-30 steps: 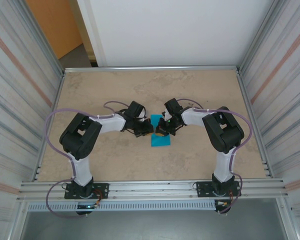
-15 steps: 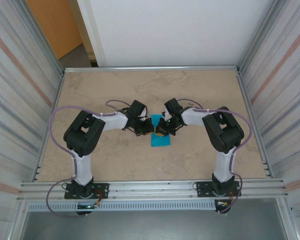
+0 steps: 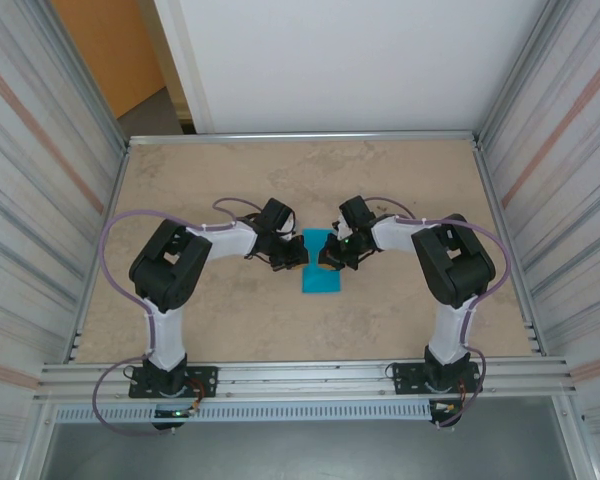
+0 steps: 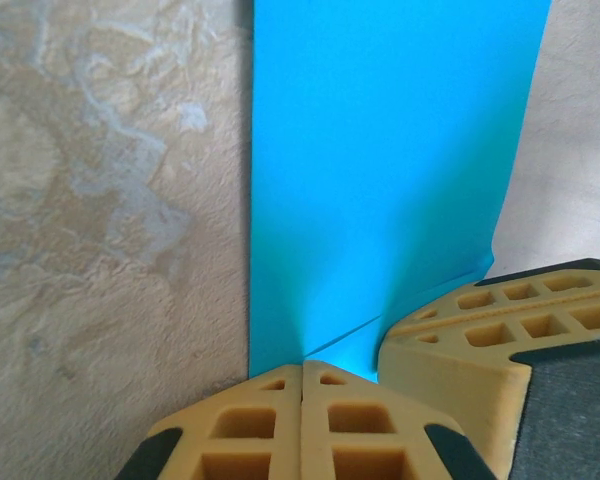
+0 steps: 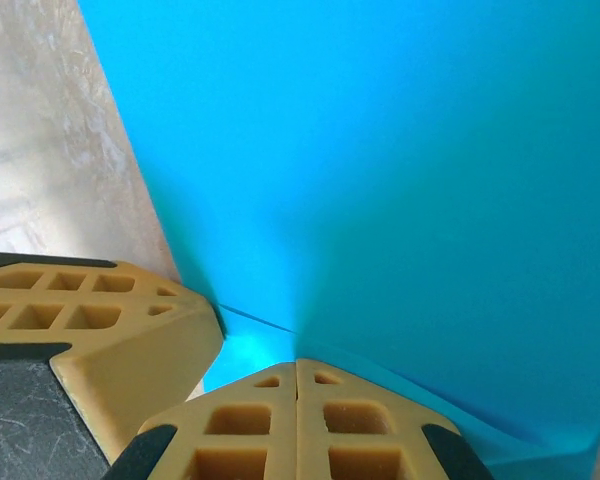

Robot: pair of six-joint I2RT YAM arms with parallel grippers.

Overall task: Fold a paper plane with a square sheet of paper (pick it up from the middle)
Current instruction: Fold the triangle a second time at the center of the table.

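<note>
A beige, marbled counter (image 3: 180,180) fills the middle of the top view, its mottled surface also seen up close from the left wrist (image 4: 100,200). Ribbed metal walls stand on the left (image 3: 30,200) and right (image 3: 570,200). A white panel (image 3: 350,60) closes the back beside an orange door (image 3: 100,50). Metal rails (image 3: 310,375) run along the near edge.

paper (image 4: 380,150): plain teal-blue, brighter cyan by the crease
worktop (image 3: 230,180): beige, marbled with pale veins
pincer pads (image 4: 280,440): mustard yellow, grid of square pockets
arms (image 3: 225,240): white, black joints
cables (image 3: 145,214): lilac
</note>
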